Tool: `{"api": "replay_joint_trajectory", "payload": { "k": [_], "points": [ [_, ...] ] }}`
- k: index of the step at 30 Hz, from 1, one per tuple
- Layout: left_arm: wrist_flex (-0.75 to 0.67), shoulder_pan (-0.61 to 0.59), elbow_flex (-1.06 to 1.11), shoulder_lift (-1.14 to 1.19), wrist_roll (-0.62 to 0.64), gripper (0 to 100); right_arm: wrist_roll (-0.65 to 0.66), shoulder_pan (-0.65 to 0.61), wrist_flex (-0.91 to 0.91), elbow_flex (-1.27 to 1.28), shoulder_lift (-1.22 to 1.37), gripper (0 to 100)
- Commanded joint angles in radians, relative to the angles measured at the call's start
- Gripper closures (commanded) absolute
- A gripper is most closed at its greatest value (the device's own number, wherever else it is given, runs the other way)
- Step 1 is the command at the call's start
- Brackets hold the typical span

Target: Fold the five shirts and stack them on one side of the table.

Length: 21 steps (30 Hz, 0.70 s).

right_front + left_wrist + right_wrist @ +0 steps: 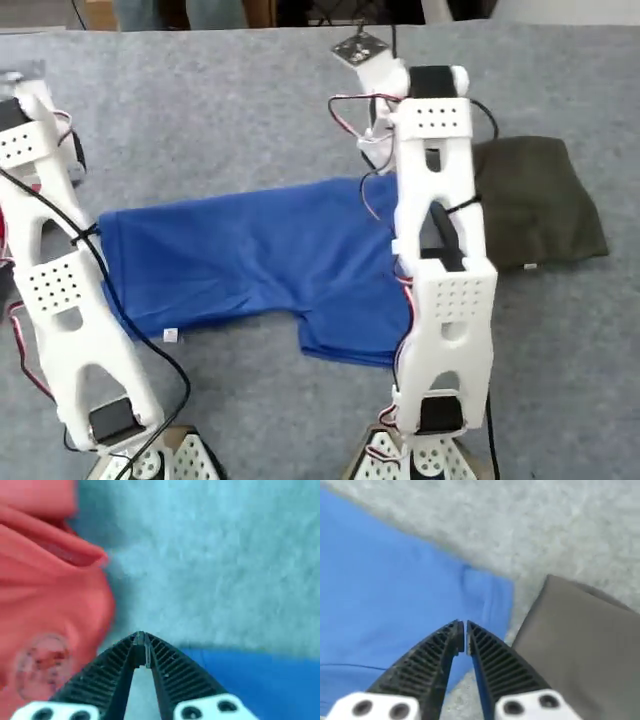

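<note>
While the left gripper (140,647) and right gripper (465,632) sit closed and empty, the blue shirt (250,260) may bunch if pinched unevenly.

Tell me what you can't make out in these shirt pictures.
High view: the right arm hides the end of the blue shirt nearest the dark shirt, plus that shirt's near edge.
Left wrist view: the red shirt is cut off by the picture edge; its round print is blurred.

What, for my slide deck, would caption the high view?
Two arms over a grey table: blue shirt spread out, dark olive shirt folded beside the right arm.
</note>
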Motion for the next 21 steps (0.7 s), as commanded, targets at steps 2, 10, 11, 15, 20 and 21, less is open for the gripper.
{"api": "replay_joint_trajectory", "payload": {
  "k": [2, 10, 11, 15, 20, 21],
  "points": [
    [0.009, 0.013, 0.274, -0.256, 0.008, 97, 0.008, 0.038, -0.006, 0.007, -0.001, 97.6],
    [-0.311, 0.107, 1.056, -0.706, 0.060, 97, 0.006, 0.061, 0.028, 0.008, 0.002, 97.6],
    [-0.400, 0.122, 1.159, -0.736, 0.075, 97, 0.008, 0.060, 0.028, 0.008, 0.002, 97.6],
    [-0.723, 0.168, 1.484, -0.802, 0.109, 97, 0.002, 0.066, -0.020, 0.008, 0.039, 97.6],
    [-0.965, 0.127, 1.678, -0.804, 0.175, 97, 0.003, 0.087, 0.014, -0.016, 0.130, 97.7],
    [-0.962, 0.110, 1.678, -0.813, 0.189, 97, 0.006, 0.087, 0.034, -0.027, 0.125, 97.7]
  ]
}}
